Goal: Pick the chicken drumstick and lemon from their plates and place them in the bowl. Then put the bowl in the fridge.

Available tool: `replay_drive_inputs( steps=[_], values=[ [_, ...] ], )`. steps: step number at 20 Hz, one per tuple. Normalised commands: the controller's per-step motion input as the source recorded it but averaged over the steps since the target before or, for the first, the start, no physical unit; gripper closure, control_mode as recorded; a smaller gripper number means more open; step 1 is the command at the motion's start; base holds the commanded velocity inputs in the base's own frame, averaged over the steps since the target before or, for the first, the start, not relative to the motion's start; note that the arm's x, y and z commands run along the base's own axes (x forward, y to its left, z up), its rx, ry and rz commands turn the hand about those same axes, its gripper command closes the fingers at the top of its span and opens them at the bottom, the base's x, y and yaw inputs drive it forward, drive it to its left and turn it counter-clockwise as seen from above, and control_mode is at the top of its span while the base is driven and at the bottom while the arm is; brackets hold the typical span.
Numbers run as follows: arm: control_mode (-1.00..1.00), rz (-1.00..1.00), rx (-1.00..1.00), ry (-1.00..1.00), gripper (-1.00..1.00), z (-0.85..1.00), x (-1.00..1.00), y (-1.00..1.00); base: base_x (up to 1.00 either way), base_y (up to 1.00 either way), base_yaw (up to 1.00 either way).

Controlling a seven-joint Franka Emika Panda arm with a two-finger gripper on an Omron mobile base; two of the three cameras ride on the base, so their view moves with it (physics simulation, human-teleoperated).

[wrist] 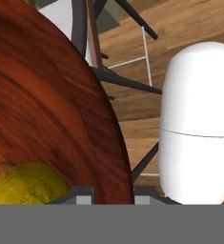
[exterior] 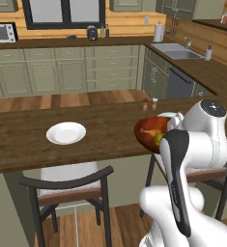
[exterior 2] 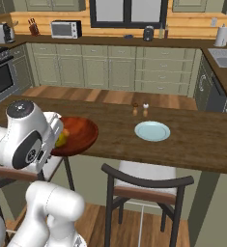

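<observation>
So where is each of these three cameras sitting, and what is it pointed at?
Left base view: behind the arm's left, facing the island counter and white plate; the arm rises lower right.
Right base view: behind its right, same counter, blue-green plate; arm lower left.
Hand view: on the hand, looking along the fingers astride the bowl rim, lemon inside.
Both base views share the bowl, lemon and two shakers.

No text, label, brand or number is legible on anything here.

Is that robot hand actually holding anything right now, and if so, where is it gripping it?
It seems to hold the reddish-brown bowl by its rim: the gripper fingers straddle the edge, with the lemon inside.
</observation>
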Motion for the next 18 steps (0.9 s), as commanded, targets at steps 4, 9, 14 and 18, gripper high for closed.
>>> replay_drive_inputs(
  steps=[4,9,14,18],
  values=[
    [1.00,0.00,0.00,0.00,1.00,0.00,0.00,0.00,-0.19,0.00,0.01],
    [1.00,0.00,0.00,0.00,1.00,0.00,0.00,0.00,-0.95,0.00,0.04],
    [1.00,0.00,0.00,0.00,1.00,0.00,0.00,0.00,-0.78,0.13,0.23],
    [1.00,0.00,0.00,0.00,1.00,0.00,0.00,0.00,-0.43,0.38,0.79]
  ],
)
